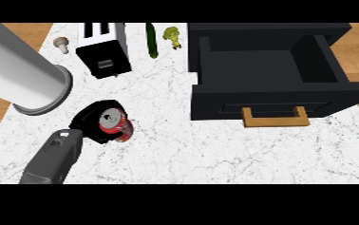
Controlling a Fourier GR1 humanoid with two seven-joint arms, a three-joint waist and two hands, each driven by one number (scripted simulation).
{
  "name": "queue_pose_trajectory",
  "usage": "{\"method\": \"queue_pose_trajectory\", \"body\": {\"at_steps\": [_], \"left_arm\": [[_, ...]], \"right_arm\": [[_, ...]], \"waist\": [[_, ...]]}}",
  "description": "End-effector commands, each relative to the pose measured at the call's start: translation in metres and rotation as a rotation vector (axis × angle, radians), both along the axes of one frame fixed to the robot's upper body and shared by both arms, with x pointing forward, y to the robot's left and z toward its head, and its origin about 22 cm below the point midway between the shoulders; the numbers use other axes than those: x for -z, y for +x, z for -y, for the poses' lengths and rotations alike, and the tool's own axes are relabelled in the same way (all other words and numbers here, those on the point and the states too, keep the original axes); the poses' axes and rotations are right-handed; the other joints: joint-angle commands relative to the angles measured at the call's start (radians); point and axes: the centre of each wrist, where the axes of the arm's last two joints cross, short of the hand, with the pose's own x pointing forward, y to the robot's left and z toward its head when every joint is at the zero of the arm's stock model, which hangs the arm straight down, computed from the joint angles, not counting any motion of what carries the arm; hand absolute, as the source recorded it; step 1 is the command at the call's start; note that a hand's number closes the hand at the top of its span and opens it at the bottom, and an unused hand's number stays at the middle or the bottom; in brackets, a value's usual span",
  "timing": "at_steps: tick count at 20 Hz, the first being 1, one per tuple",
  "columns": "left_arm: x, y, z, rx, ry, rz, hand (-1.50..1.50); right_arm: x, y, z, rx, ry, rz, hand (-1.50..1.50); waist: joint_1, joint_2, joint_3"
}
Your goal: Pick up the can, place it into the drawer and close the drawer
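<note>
My left hand (89,118) is wrapped round the can (114,124), fingers curled against its left and far side, its silver top facing up at me; I can't tell whether it has left the counter (210,157). I judge it light, stiff and thin-walled, with a slick painted skin, so I'd hold it mid-body where the wall runs straight, not by the rim. It sits at the counter's near left, well apart from the open drawer (270,100) on the right, whose tan handle (275,117) faces me. My right hand is out of view
</note>
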Motion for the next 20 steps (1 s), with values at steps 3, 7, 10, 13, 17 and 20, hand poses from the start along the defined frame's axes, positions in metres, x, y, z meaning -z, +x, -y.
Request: {"method": "queue_pose_trajectory", "body": {"at_steps": [3,7,10,13,17,20], "left_arm": [[-0.001,0.002,0.02,0.12,-0.175,0.094,1.5],[-0.003,0.006,0.015,-0.255,-0.161,0.105,1.5],[0.006,-0.004,0.014,-0.607,-0.165,0.135,1.5],[-0.005,0.011,0.051,-0.659,-0.186,0.197,1.5],[-0.032,0.026,0.081,-0.638,-0.179,0.223,1.5],[-0.05,0.024,0.08,-0.648,-0.163,0.312,1.5]], "right_arm": [[-0.009,-0.012,-0.004,0.014,-0.015,-0.006,-1.5],[-0.005,-0.012,-0.008,0.036,0.01,-0.006,-1.5],[0.004,-0.014,-0.003,0.057,0.009,-0.021,-1.5],[-0.007,-0.01,-0.01,0.041,0.007,-0.001,-1.5],[-0.001,-0.021,-0.013,0.04,0.014,0.018,-1.5],[-0.025,-0.025,-0.001,0.03,0.011,0.008,-1.5]], "waist": [[0.008,-0.006,0.001],[0.023,-0.009,0.002],[0.056,-0.016,0.005],[0.038,-0.014,0.003],[0.028,-0.017,0.004],[0.03,-0.016,0.003]]}}
